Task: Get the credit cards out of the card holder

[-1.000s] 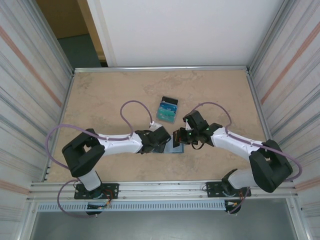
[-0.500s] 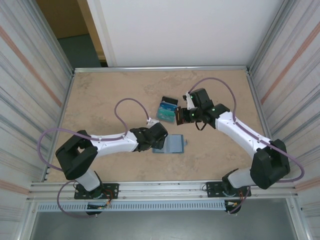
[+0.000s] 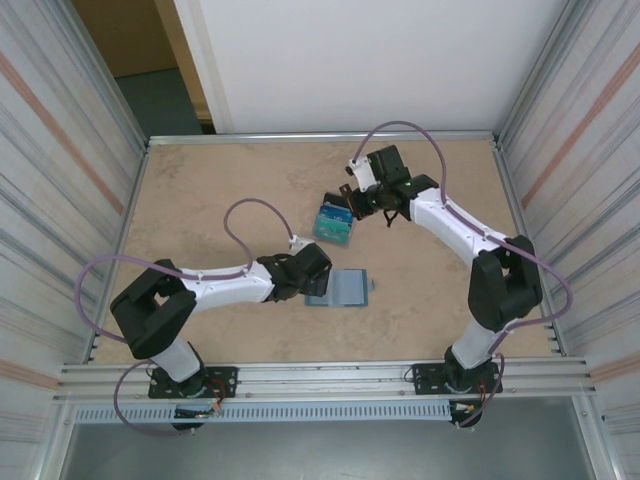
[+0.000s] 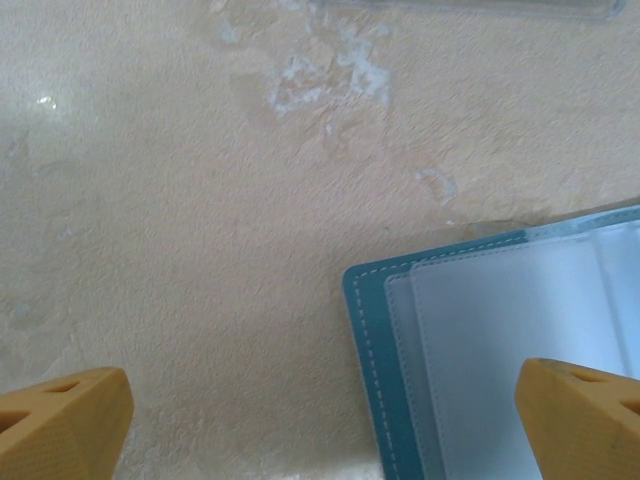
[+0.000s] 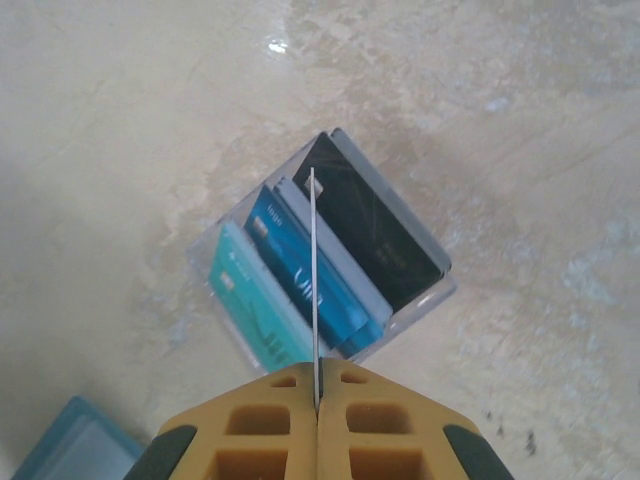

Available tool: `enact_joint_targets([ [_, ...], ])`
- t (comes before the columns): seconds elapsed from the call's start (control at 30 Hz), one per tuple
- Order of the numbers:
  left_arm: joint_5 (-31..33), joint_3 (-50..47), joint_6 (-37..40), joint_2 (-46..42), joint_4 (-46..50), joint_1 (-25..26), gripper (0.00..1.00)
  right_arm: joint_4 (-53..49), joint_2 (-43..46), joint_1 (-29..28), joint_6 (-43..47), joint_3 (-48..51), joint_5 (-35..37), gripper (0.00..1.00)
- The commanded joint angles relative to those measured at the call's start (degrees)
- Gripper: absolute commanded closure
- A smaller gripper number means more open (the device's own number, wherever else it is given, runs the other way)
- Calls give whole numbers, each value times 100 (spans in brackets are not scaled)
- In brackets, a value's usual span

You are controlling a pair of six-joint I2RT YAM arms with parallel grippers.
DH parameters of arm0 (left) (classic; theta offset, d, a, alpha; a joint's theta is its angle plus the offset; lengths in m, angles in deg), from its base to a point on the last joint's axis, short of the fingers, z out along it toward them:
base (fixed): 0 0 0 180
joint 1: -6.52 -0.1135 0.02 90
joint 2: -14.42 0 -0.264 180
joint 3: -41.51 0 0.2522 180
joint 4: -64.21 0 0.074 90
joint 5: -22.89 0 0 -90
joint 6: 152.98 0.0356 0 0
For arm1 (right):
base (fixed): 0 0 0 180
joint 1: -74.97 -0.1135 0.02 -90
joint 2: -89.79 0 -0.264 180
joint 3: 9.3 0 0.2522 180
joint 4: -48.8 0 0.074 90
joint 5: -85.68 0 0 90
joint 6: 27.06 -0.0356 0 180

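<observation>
On the left, the left gripper [image 3: 312, 283] hung low over the table [image 3: 200, 200] with its fingers [image 4: 62, 424] spread wide and holding nothing, one of them over the near corner of the holder [image 3: 350, 289]. The holder lay open and flat near the front middle of the table, a teal border with pale stitching framing a grey-blue, slightly cloudy lining. In the corner that the left wrist camera caught, we made out no card in the pocket, though we could not tell about the other half. Farther back and a little to the right stood the clear tray [image 5: 437, 290] with a black card at its far end [image 5: 370, 230], well apart from the holder. A teal card [image 5: 250, 310] and a blue card [image 5: 300, 275] leaned on edge inside it. Right of that, the right gripper [image 5: 318, 385] was clamped tight on one more card [image 5: 313, 260], seen edge-on as a thin pale line held upright above the tray, between the blue card and the black card. We judged the task to be nearly finished: at least three cards were out and filed, another was out and in the air, and what remained was to lower it into the tray, let go, and check the holder for any left over.
</observation>
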Motion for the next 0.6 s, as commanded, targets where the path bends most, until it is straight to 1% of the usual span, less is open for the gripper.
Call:
enact_joint_targets([
  [0.0,-16,-147,-207,19,185,-56,1,259,-288,48,647,-352,286,100],
  [0.3,-25,-241,-260,17,290,-81,1,351,-1053,57,1234,-922,534,100],
  [0.57,-7,-289,-246,-2,344,-98,1,289,-1447,63,1536,-1209,617,100],
])
